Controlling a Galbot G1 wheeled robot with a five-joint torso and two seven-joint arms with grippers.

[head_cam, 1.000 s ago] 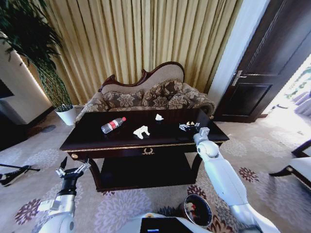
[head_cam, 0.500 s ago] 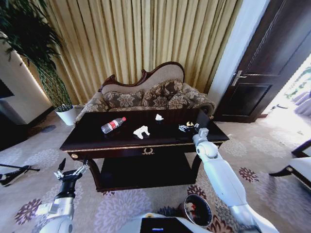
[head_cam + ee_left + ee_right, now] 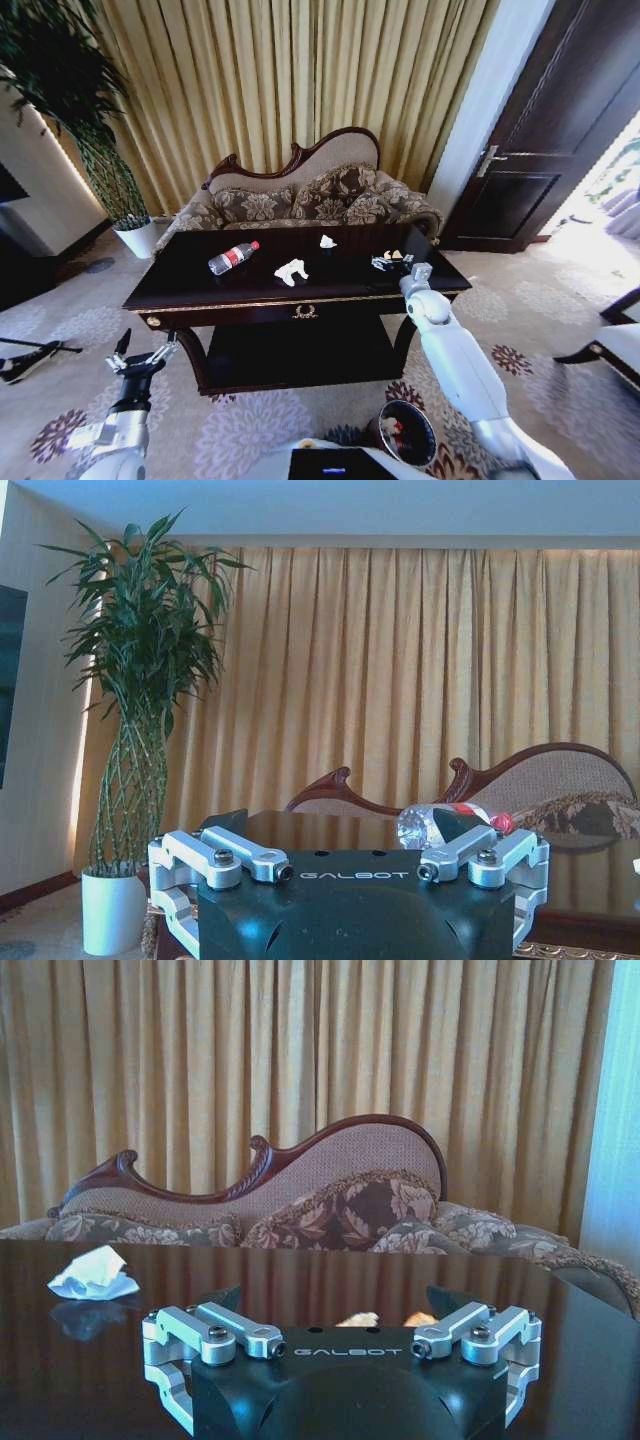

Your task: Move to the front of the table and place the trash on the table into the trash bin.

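Head camera overlooks the table (image 3: 200, 288); both wrist cameras face its curtains (image 3: 400, 680) low.

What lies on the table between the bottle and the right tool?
In the head view, two crumpled white paper scraps: one near the front, a smaller one farther back, between the plastic bottle and the right tool.
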